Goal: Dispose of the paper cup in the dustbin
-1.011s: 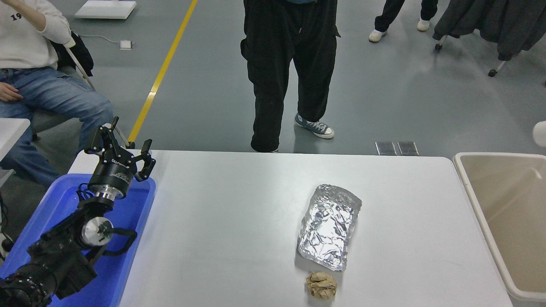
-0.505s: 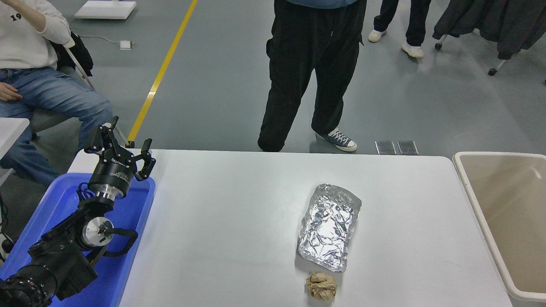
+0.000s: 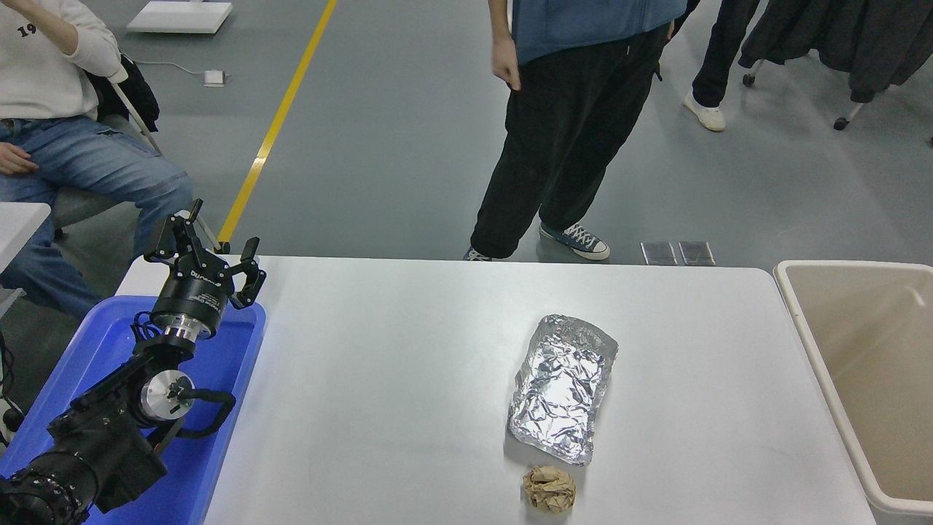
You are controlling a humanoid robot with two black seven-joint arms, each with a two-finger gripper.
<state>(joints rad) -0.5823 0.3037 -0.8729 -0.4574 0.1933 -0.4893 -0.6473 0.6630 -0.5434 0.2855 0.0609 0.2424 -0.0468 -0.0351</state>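
**Left gripper parked open over the blue tray; no paper cup on the desk**

Head view: The left arm reaches in from the lower left corner, and its black left gripper (image 3: 209, 251) hangs above the far end of the shallow blue plastic tray (image 3: 235, 364) at the desk's left edge. Its fingers are spread apart, released, with nothing between them and nothing touching them. The right arm and its gripper are out of the picture.

The blue plastic tray sits half under the left arm; what shows of its floor is bare blue plastic, though the arm covers much of it. At the right edge stands the large beige rectangular plastic dustbin (image 3: 805, 343) with a thick rounded pale rim, just beside the end of the white desk (image 3: 393, 379). The part of its smooth tan inside that can be seen holds nothing; its nearer and right-hand portions are cut off by the picture's edge.

The small white paper cup cannot be seen anywhere: not on the desk, not in the tray, not in the visible part of the dustbin.

On the desk, right of centre, lies a crinkled rectangular silver foil tray (image 3: 563, 386), its open side up and showing only creased foil. Just beside its near end sits a crumpled brown paper ball (image 3: 549, 488), apart from the foil.

Beyond the far edge a person in black trousers (image 3: 561, 146) stands, and a seated person in blue jeans (image 3: 87, 168) is at the upper left.
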